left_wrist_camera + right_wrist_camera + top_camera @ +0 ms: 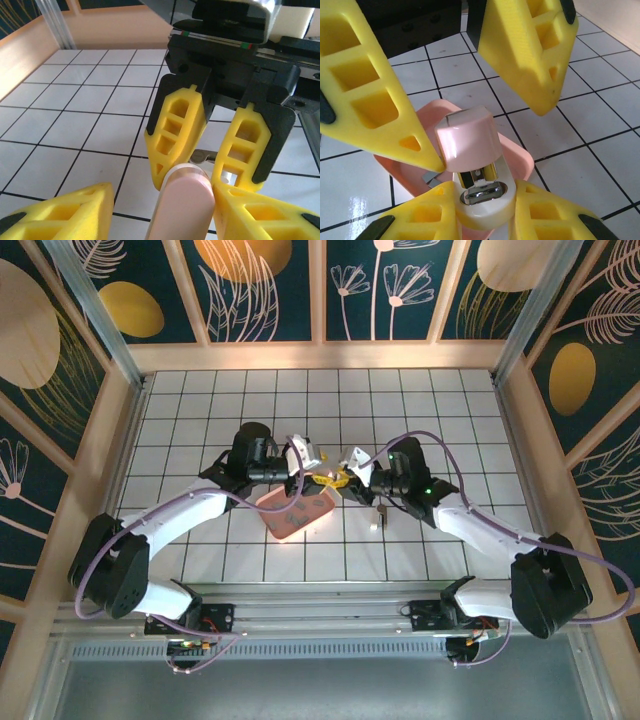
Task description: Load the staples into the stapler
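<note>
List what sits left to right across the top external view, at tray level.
Left arm's black elbow → pink tray → small pale object on the tiles → right arm's black elbow.

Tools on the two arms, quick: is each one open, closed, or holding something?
Left tool: open, straddling the pink top of the stapler.
Right tool: closed on the stapler, gripping its whitish base.
</note>
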You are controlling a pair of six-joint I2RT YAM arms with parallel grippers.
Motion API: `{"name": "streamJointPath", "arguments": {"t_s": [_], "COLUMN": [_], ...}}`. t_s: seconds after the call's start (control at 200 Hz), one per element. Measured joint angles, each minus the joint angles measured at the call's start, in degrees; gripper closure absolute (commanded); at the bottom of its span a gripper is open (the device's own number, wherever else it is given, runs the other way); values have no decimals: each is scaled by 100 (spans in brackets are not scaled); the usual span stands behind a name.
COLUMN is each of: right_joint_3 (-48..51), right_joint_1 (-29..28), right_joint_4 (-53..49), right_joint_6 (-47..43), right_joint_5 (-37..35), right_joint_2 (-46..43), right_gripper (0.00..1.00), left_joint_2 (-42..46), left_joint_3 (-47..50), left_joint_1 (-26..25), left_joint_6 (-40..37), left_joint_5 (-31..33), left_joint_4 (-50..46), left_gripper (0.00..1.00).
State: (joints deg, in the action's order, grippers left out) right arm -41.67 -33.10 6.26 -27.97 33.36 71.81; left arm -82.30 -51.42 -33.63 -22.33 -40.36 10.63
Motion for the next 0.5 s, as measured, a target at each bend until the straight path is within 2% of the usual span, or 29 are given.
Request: {"name": "streamJointPath", "arguments": {"t_s": [0.19,0.5], "right_joint_3": [0,133], "right_joint_1": [0,0], "right_joint_4": [46,247], "right_joint_6": [48,192], "right_joint_5": [-168,-492], "right_joint_2": [2,-48], "right_gripper": [100,100], "left_joint_2": [-7,72], "left_joint_3": [0,155], "left_joint_1": [-31,-122], "left_joint_6": [247,739], "left_joint_5": [219,837], "left_joint_4": [39,310], "left_gripper": [52,52]}}
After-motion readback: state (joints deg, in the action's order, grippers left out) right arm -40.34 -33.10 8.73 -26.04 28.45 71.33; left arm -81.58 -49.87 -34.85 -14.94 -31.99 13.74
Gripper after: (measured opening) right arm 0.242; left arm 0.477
